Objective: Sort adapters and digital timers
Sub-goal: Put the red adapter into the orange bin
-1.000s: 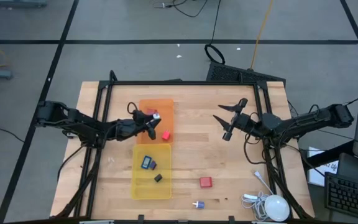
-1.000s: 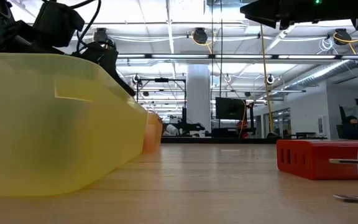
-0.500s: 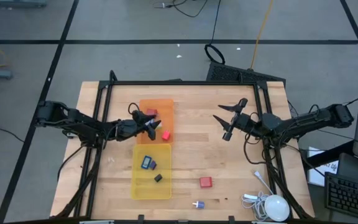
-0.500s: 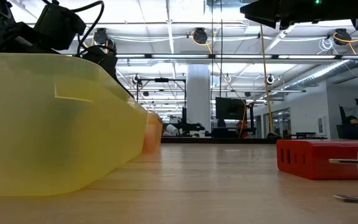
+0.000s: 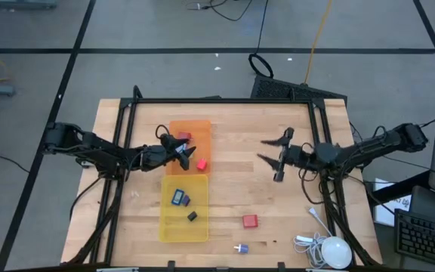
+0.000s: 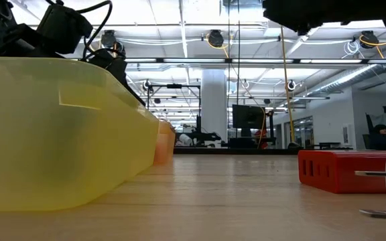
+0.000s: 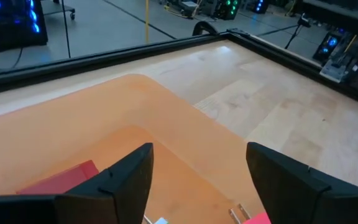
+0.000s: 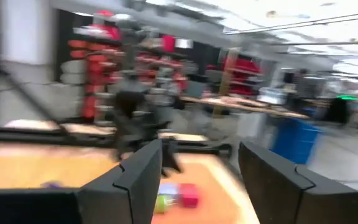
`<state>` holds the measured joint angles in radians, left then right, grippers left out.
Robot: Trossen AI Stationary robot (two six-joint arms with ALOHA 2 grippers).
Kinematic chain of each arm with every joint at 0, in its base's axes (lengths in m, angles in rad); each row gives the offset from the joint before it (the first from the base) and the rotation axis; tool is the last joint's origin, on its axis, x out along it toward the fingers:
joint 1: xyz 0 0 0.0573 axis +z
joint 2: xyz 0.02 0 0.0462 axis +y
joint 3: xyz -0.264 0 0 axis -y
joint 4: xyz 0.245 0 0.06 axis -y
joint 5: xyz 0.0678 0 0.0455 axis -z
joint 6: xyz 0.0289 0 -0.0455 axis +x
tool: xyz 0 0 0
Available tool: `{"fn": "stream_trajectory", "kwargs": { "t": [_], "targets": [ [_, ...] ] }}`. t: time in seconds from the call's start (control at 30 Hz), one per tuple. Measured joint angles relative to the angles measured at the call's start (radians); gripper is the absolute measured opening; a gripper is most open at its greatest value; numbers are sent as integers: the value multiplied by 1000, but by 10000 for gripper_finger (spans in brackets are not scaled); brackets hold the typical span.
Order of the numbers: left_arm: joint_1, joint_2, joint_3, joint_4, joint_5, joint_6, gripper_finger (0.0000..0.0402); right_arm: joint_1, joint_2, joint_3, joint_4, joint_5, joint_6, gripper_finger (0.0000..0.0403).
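Pale planked wood table point(image 5: 278, 204), matt; translucent smooth plastic yellow bin point(image 5: 166, 227) and orange bin point(image 5: 199, 130); glossy red plastic adapter point(image 6: 334, 170) at 5 o'clock.

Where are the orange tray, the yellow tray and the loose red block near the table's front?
orange tray point(image 5: 199, 128): high view, bare floor near its far right corner.
yellow tray point(image 5: 199, 227): high view, bare floor near its near right corner.
red block point(image 5: 250, 221): high view, middle of its top face.
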<state>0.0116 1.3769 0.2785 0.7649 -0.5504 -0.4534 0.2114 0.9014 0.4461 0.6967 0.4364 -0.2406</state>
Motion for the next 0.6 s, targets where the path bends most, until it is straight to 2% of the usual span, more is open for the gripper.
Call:
{"fn": "stream_trajectory", "kwargs": {
  "t": [0.13,0.2,0.27,0.4,0.53,0.6],
  "targets": [
    [0,0,0,-1,5,-61,259,67,44,0,11,-279,51,193],
    [0,0,0,-6,8,-76,255,135,100,1,66,-339,82,195],
    [0,0,0,-6,8,-77,251,220,167,5,111,-293,99,206],
    [0,0,0,-6,8,-82,242,366,309,101,63,-43,87,253],
    [0,0,0,-6,9,-84,233,435,440,259,-231,166,201,310],
    [0,0,0,-7,9,-83,229,452,507,322,-398,206,317,332]
  ]
}}
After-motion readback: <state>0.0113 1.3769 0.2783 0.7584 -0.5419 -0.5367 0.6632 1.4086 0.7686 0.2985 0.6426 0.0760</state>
